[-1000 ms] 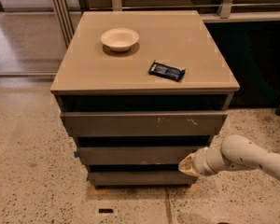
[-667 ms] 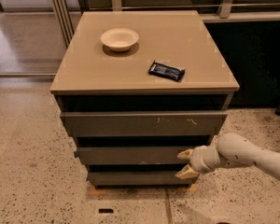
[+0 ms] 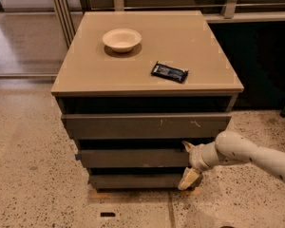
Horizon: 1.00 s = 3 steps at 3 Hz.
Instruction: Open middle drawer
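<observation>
Camera view: gripper [image 3: 188,163] at right end of middle drawer [image 3: 133,158], spread wide across its front. Grasp step, I think; nxt: pinch & pull out.

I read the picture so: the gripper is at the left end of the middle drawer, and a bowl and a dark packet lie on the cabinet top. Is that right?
Not quite. The camera view shows the gripper at the right end of the middle drawer, jaws open. The bowl and the dark packet do lie on the cabinet top.
</observation>
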### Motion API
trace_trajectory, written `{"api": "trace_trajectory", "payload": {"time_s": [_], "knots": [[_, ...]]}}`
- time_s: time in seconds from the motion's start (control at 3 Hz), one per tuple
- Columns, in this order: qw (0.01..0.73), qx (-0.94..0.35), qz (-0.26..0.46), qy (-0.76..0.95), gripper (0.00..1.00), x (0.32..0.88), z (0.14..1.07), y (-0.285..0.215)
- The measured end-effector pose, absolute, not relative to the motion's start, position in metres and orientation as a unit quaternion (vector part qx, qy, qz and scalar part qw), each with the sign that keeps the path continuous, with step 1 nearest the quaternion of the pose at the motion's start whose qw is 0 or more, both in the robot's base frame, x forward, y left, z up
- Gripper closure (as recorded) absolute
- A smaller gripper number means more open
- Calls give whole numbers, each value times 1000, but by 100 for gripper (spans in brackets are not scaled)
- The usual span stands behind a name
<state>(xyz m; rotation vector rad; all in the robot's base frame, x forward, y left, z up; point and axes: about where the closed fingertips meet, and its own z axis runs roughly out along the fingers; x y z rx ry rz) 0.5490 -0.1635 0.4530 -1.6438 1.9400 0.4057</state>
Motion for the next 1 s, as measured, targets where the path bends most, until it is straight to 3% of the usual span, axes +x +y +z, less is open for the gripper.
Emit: {"api": "trace_trajectory", "payload": {"time_s": [0.33, 1.0], "knots": [[273, -625, 180, 709, 0, 567, 432, -137], [259, -626, 187, 712, 0, 563, 427, -136]]}}
